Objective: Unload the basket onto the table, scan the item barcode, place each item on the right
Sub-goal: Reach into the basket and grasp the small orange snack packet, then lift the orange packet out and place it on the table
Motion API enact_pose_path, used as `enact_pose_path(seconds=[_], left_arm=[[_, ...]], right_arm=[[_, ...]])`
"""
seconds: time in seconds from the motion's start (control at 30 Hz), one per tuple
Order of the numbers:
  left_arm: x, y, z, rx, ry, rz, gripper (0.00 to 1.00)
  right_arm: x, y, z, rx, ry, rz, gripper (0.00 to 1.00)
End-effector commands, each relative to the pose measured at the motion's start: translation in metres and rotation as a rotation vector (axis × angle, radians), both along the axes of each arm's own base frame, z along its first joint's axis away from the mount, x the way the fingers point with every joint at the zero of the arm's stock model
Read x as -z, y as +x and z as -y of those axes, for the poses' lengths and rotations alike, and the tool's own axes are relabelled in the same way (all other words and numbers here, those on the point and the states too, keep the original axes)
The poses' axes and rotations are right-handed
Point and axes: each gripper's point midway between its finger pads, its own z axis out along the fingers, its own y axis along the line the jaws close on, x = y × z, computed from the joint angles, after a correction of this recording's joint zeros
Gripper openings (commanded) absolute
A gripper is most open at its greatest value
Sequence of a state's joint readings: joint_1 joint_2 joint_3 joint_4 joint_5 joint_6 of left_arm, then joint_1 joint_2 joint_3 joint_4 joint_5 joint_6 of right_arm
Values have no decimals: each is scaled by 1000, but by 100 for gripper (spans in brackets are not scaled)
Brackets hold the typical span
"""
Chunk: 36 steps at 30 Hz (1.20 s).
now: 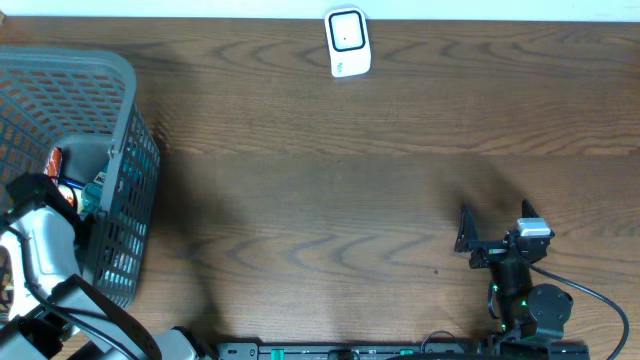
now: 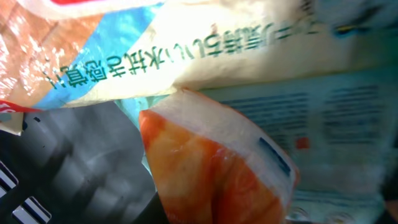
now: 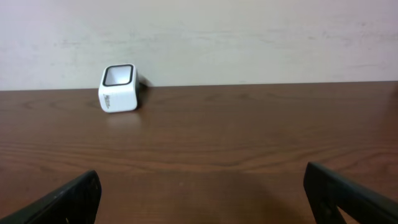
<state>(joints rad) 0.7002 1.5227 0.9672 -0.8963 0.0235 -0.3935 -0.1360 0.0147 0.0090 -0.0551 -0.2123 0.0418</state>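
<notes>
1. The item, taken to be an orange-and-white plastic packet (image 2: 211, 168), lies inside the grey mesh basket (image 1: 130, 150) at 9 o'clock on the wooden table (image 1: 300, 200). It takes up the lower middle of the left wrist view, with its sealed white edge uppermost.
2. The left gripper (image 1: 68, 198) is reached down into the basket. Its jaws cannot be made out in either view, so it cannot be told how far closed it is or whether the packet is held.
3. The right gripper (image 3: 200, 177) is parked at about 5 o'clock. Its jaws are spread wide and nothing is held.
4. The white barcode scanner (image 1: 348, 42) stands at 12 o'clock by the far edge, well apart from the basket. Bare wood lies between them.
5. A slip is judged the main risk. The film looks glossy and soft, so a pinch on the thin sealed edge could be lost on the lift.
6. A second risk is that a neighbour is dragged up too. A printed pack with East Asian lettering (image 2: 186, 43) lies just above the packet, and a pale blue printed pack (image 2: 336, 124) lies just behind it.
7. The basket wall stands in the way. A low or slanted exit could catch the packet on the rim or shift the basket.
8. No barcode can be seen on the packet, so the wrong face might be shown to the scanner.
</notes>
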Motion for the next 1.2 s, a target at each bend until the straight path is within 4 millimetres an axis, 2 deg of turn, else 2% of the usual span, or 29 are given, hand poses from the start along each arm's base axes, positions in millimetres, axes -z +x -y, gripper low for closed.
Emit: enact_pose_path(seconds=[0.0,0.07,0.3,0.4,0.5,0.73,0.97,1.07,1.17], left_arm=[[-33,22,-16,-2,58,85,7],[-51,29,-22,-2,83,115,7],[-133,50,-40,-1,227,286,8],[-166,52,-40,0,284,362,7],[-196,54,-33,15,309,457,8],[-251,57,11,105,282,712,7],[-314,65,72,312,314,984,7],[-325,65,104,416,293,1042,8],[-322,72,140,581,243,1048,7]], right_arm=[[0,0,-1,-1,9,3,99],[0,0,-1,-1,9,3,99],[0,0,-1,-1,9,3,99],[0,0,-1,-1,9,3,99],[0,0,-1,-1,9,3,99],[0,0,-1,-1,9,3,99],[0,0,-1,-1,9,3,99],[0,0,-1,-1,9,3,99],[0,0,-1,-1,9,3,99]])
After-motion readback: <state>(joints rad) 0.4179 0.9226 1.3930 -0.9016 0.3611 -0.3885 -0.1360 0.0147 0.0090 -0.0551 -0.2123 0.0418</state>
